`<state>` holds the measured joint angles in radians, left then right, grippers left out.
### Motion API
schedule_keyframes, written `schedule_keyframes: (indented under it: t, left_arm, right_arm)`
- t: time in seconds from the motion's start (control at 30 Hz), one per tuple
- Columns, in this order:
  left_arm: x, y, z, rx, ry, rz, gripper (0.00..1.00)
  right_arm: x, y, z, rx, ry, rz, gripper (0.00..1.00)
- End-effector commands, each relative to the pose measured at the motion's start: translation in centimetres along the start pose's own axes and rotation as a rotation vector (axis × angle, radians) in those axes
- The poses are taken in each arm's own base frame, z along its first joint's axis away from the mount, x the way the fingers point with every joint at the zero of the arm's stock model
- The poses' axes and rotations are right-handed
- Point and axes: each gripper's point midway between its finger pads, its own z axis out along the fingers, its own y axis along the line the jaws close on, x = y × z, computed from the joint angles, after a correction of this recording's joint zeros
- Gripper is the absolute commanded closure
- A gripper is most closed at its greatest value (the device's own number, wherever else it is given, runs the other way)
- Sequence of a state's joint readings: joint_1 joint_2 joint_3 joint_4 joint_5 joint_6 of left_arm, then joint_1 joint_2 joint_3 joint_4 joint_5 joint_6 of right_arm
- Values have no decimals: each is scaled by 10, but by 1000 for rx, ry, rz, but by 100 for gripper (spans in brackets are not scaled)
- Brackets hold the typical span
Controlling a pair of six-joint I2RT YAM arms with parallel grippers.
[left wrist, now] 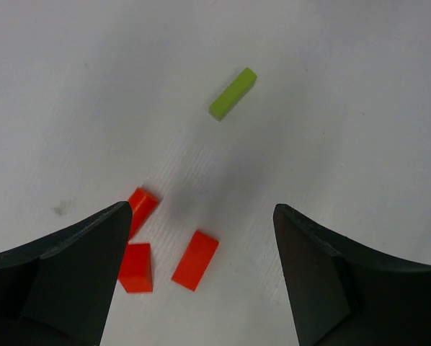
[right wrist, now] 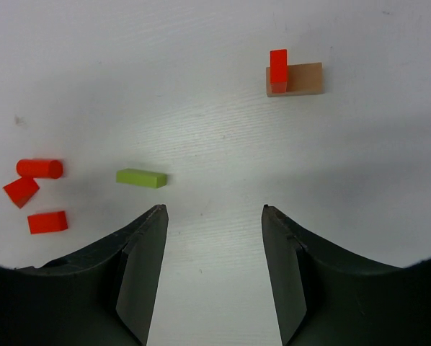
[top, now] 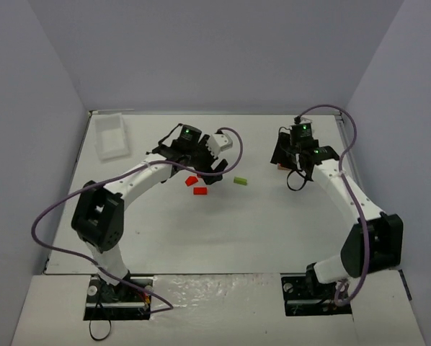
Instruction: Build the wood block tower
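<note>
1. Top view: red blocks (top: pixel 195 185) and green stick (top: pixel 240 181) lie mid-frame on the table (top: pixel 273 231).
2. Left wrist: left jaws wide apart, empty; red blocks lower left.
3. Right wrist: right jaws apart, empty; tan base (right wrist: pixel 305 78) with upright red block (right wrist: pixel 278 66), upper right.

3 small blocks (right wrist: pixel 40 169) clustered L of stick (right wrist: pixel 141 178). Upright block (right wrist: pixel 278 66) stands on flat base (right wrist: pixel 305 78), R of stick. Tray (top: pixel 112 135) at far-L corner.
</note>
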<state>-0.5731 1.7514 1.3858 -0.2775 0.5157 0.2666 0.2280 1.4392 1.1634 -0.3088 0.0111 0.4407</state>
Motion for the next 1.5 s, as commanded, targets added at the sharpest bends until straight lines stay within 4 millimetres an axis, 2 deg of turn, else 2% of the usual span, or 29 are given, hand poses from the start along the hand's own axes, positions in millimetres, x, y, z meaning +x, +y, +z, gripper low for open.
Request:
schedule_keyframes:
  t: [0.0,0.13,0.37,0.57,0.67,0.8,0.87,0.93,1.0,1.1,1.23,1.33,1.47]
  left_arm:
    - [-30,-18,24,162,-14,220,24]
    - [-33,-15,56,221,-7,261,28]
    - [-21,-16,96,263,29,289,33]
    - [-15,-11,122,223,61,299,38]
    - [-17,-5,131,191,46,291,45]
    - [-16,-7,135,191,41,287,55]
    - [-12,-8,134,191,44,290,64]
    - [-4,-12,132,197,58,289,79]
    - [-10,-12,125,185,44,301,89]
    - [-15,-10,112,144,16,303,95]
    - [-66,2,76,-1,-181,308,100]
    - [-91,5,50,-92,-329,262,100]
    - [-113,-5,17,-128,-485,194,100]
  right_arm:
    - [-11,-1,-33,-84,-68,-59,48]
    - [-13,-7,-55,-128,-110,-61,48]
    - [-4,-15,-70,-143,-137,-59,47]
    - [5,-16,-68,-160,-111,-51,47]
    - [7,-16,-69,-169,-108,-48,47]
    - [10,-16,-71,-171,-107,-40,47]
    - [10,-16,-72,-174,-112,-36,47]
    - [7,-15,-74,-179,-118,-33,47]
    - [3,-12,-77,-189,-128,-31,47]
    - [-1,-4,-77,-223,-115,-29,47]
    - [-7,17,-80,-316,-85,-28,45]
    - [-16,36,-84,-402,-60,-32,42]
    - [-24,70,-86,-563,11,-50,35]
